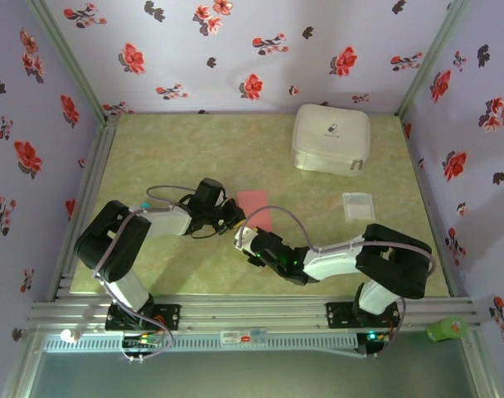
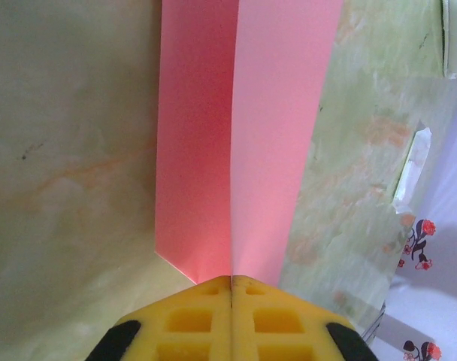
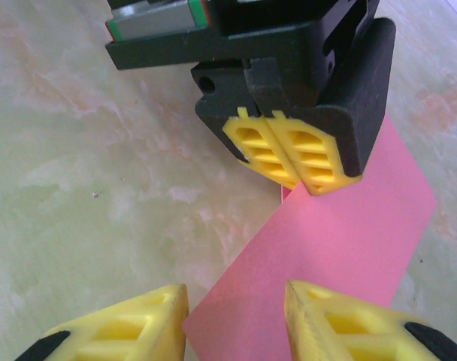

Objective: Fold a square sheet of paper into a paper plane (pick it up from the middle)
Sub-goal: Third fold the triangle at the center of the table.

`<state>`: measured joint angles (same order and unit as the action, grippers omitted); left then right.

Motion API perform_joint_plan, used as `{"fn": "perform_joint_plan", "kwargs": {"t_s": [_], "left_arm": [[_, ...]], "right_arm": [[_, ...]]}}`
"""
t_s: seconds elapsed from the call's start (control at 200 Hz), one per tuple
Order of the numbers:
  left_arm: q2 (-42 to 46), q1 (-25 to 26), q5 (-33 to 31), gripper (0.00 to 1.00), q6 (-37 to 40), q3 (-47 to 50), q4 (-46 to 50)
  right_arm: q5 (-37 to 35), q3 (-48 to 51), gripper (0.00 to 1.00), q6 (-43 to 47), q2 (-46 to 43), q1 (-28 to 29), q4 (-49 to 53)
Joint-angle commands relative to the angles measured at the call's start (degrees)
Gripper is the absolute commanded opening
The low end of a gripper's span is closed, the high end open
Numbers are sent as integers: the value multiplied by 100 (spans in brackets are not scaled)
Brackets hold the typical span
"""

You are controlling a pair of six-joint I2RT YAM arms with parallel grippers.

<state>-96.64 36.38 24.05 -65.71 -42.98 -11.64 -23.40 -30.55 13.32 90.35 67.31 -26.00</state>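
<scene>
- The paper (image 2: pixel 243 135) lies mid-bench (image 1: pixel 177 149), folded up along a centre crease.
- The left pincer (image 2: pixel 231 289) is clamped tight on the paper's near edge, right at the crease, which runs straight away from it.
- The right pincer (image 3: pixel 236 301) faces the left one. Its jaws are apart and grip nothing, with a paper corner between them.
- The next move likely depends on that corner; the right pincer is nearest.

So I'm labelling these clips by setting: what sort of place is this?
Probably a staged robot test booth: flower-print walls box in a marbled green table, with aluminium rails along its near edge.
</scene>
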Motion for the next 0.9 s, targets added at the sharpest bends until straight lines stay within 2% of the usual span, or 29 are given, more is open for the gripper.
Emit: {"fn": "perform_joint_plan", "kwargs": {"t_s": [0.0,0.235,0.56,0.895], "left_arm": [[85,-25,55,6,-46,88,-75],[76,-21,54,6,-56,89,-102],[84,-22,59,6,-73,106,-111],[96,-26,55,6,-73,114,-103]], "right_arm": [[-77,135,35,-119,-33,53,-126],[-96,207,25,-257,-104,46,-193],[-146,211,29,-406,-35,54,-512],[-95,310,15,-585,-74,45,-552]]}}
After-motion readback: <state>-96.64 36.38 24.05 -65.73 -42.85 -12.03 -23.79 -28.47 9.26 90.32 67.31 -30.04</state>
